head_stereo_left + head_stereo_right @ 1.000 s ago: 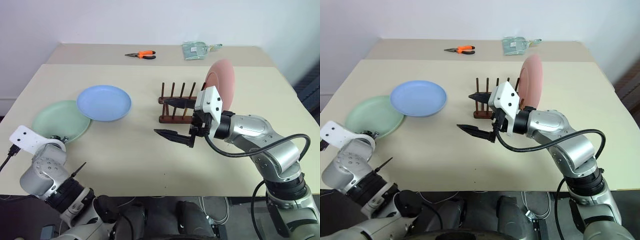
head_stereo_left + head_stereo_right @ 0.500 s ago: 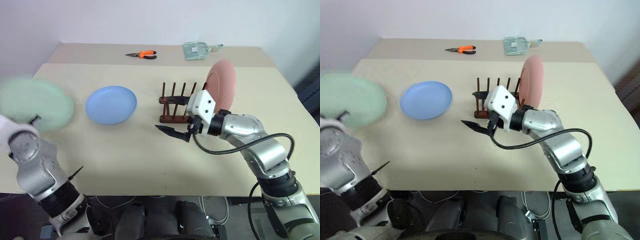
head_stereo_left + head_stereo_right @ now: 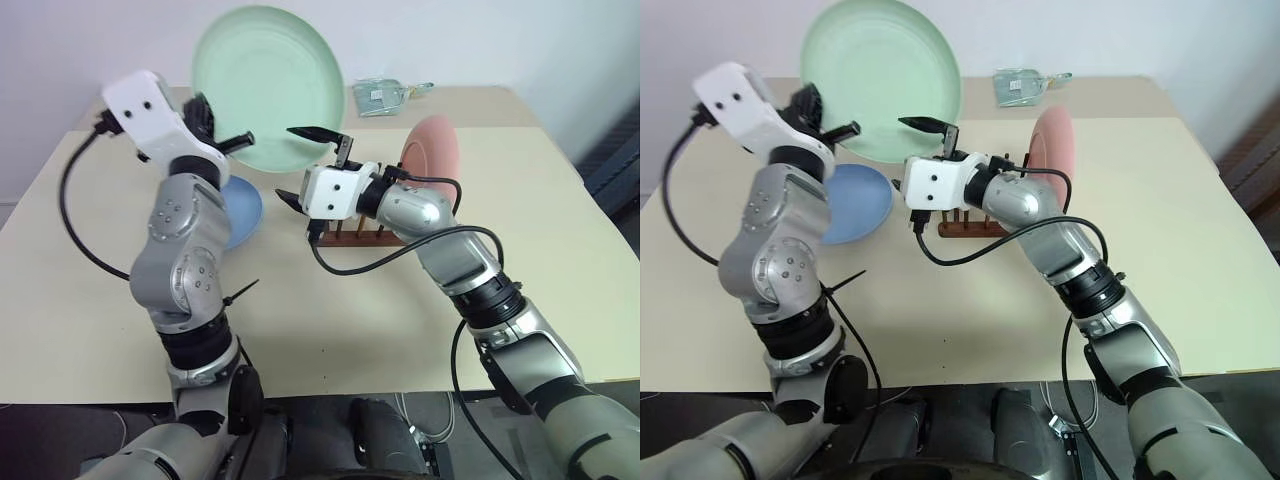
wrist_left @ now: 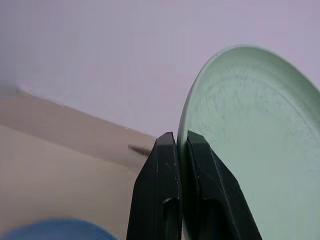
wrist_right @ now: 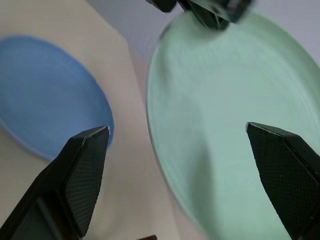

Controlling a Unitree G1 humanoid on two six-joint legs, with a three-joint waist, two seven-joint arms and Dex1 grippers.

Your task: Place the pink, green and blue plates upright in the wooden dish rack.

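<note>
Two robot arms reach over a beige surface. The left arm is raised with its elbow bent, and its left gripper is clenched on the rim of the green plate, holding it high above the surface, nearly on edge, its hollow face turned toward the robot. The right arm stretches forward and across toward the left, roughly level. Its right gripper has its fingers spread wide, one finger above, just in front of the green plate's lower edge, grasping nothing. The blue plate lies flat on the surface below the green plate. The pink plate stands upright at the right end of the wooden dish rack, which sits behind the right forearm. A clear plastic dustpan lies on the far side of the surface.
</note>
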